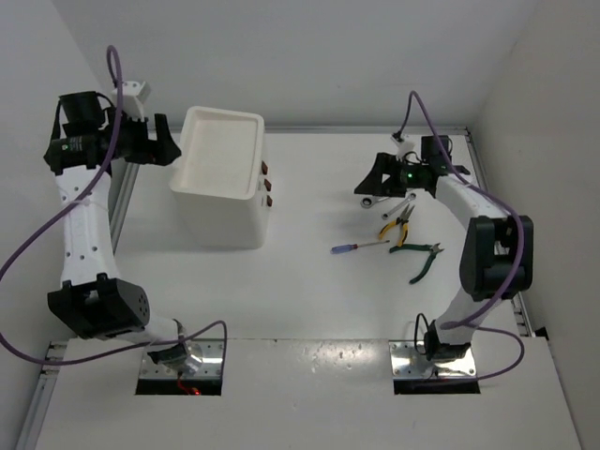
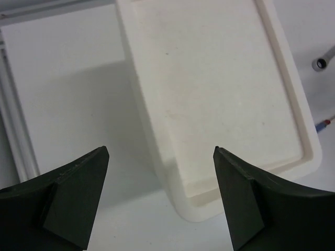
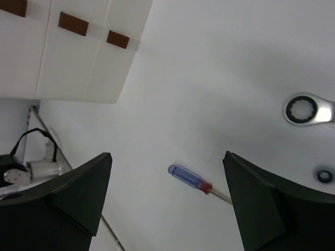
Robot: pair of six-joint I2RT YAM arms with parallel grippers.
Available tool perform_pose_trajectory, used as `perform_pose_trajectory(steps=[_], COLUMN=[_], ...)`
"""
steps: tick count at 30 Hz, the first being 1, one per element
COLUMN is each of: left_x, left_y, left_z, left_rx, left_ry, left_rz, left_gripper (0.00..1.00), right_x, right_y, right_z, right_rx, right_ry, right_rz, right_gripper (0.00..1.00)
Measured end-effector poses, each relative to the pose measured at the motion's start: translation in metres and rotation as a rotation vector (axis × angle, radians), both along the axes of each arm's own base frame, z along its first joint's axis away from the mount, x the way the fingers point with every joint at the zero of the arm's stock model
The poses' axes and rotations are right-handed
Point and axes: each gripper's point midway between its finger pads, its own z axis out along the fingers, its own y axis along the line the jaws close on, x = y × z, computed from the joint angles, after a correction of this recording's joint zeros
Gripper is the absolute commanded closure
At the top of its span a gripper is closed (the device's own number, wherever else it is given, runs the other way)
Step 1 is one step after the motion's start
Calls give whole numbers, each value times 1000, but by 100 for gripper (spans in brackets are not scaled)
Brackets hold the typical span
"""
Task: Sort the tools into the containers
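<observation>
Nearest, the green-handled pliers (image 1: 419,259) lie on the table (image 1: 300,300), the screwdriver (image 1: 360,247) just left of them, with the yellow-handled pliers (image 1: 395,223) and a silver wrench (image 3: 305,110) beyond. Over these hangs the right pincer (image 3: 167,155), jaws wide, empty. Farther left, the left pincer (image 2: 161,150) gapes empty beside the white cabinet (image 1: 217,220), near its tray top.

Bright, even light, soft shadows, mild blur.

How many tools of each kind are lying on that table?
Wrenches: 2
Pliers: 2 (yellow-handled pliers, green-handled pliers)
Screwdriver: 1
Total: 5 tools
</observation>
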Motion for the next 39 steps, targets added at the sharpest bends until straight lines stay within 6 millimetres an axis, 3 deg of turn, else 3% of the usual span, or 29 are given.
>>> perform_pose_trajectory(steps=[4,8,20,24,30,38,39], left_x=[0,0,30,37,44,46,46], left_y=[-30,-43,-31,-33,-26,-23,-23], left_z=[-16,-26,-41,-52,-62,-63,-63], left_rx=[-9,-9,56,68,95,88,88], left_ry=[52,89,99,125,144,145,145], left_rz=[-46,-42,128,139,173,211,212], left_gripper=[16,21,30,51,65,100,100], right_x=[8,10,17,24,33,45,45], right_y=[23,43,106,125,149,178,180], right_z=[-11,-22,-37,-40,-48,-66,-72], right_rx=[49,83,160,200,307,494,508], right_ry=[57,110,174,194,240,316,334], right_rz=[45,78,170,185,182,166,162], right_gripper=[15,17,19,22,26,31,31])
